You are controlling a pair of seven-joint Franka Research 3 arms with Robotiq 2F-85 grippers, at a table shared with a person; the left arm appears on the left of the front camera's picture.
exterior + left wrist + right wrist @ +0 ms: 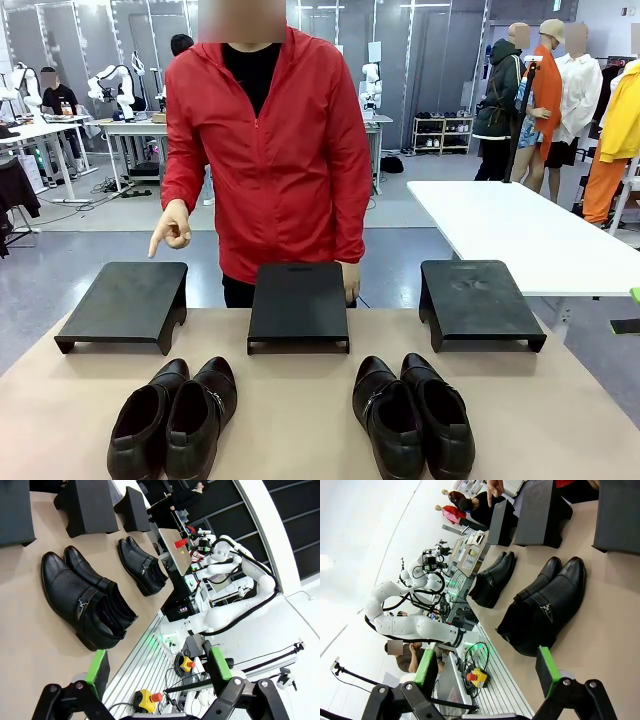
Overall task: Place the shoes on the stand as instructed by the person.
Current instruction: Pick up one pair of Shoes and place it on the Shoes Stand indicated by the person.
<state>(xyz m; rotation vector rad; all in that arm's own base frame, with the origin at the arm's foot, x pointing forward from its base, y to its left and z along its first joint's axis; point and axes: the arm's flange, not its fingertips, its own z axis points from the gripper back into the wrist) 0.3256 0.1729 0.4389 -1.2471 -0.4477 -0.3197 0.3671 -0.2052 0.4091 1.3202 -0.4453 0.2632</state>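
Two pairs of glossy black shoes stand side by side on the tan table: the left pair and the right pair. Behind them are three low black stands, left, middle and right. The person in a red jacket points a finger down at the left stand. My left gripper hangs open off the table's near edge, apart from the left pair. My right gripper is open too, short of the right pair, with the pointing hand far off.
A white table stands at the back right. The table's near edge runs along a grey ribbed rail with yellow stop buttons. The other arm shows beyond the edge in each wrist view. People stand in the far background.
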